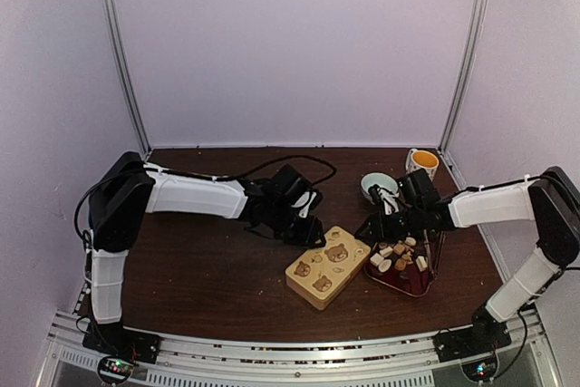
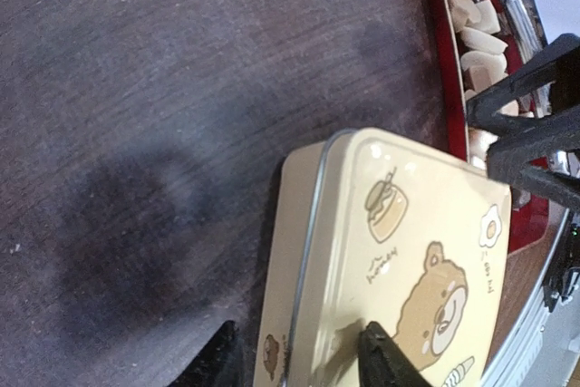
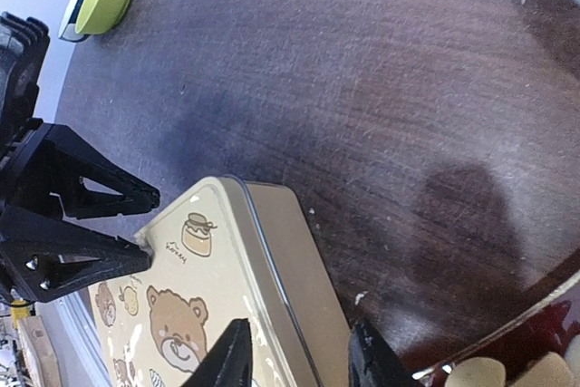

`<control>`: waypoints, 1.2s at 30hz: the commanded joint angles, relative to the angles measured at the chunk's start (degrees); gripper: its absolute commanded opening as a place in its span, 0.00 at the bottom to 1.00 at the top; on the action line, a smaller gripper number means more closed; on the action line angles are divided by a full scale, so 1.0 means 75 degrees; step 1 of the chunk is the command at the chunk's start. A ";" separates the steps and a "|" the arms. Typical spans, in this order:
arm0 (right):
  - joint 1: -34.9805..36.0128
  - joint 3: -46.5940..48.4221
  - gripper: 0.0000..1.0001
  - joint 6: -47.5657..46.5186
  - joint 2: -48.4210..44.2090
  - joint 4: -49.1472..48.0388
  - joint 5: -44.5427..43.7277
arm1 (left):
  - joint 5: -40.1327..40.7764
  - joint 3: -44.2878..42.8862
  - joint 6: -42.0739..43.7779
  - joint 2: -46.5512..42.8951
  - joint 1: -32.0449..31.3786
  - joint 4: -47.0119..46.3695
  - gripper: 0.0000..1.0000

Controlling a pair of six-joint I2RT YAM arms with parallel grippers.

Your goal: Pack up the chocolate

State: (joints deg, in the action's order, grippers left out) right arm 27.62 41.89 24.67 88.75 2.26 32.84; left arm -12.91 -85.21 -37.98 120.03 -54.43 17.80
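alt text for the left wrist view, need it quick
A tan lid printed with bears lies on a dark wooden table, the left gripper straddling its near edge. The right gripper sits at its far corner, beside a red tray of pale chocolate.

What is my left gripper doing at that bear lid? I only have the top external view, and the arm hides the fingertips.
Observer: The left gripper straddles the edge of the bear lid, one finger over the top, one outside the wall.
Operator: And the other arm?
Observer: The right gripper straddles its own side likewise; clamping, I cannot tell.
Operator: Any print besides bears?
Observer: A burger near one corner.
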 commanded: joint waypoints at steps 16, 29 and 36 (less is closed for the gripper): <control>0.0114 0.0993 0.39 -0.0247 -0.2123 0.1811 -0.1741 | 0.1535 0.0143 0.0503 -0.2614 -0.0109 0.1302 0.51; 0.0961 0.1065 0.36 -0.0384 -0.2625 0.3399 -0.2850 | 0.1153 0.1709 0.0350 -0.3624 -0.0570 0.1154 0.43; 0.1278 0.0490 0.10 -0.0109 -0.2530 0.3220 -0.2896 | 0.0968 0.2049 -0.0077 -0.3334 -0.0661 0.0926 0.00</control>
State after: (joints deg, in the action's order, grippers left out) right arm 36.34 47.90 22.79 69.97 26.02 13.19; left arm -4.32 -70.76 -36.71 94.08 -58.94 27.66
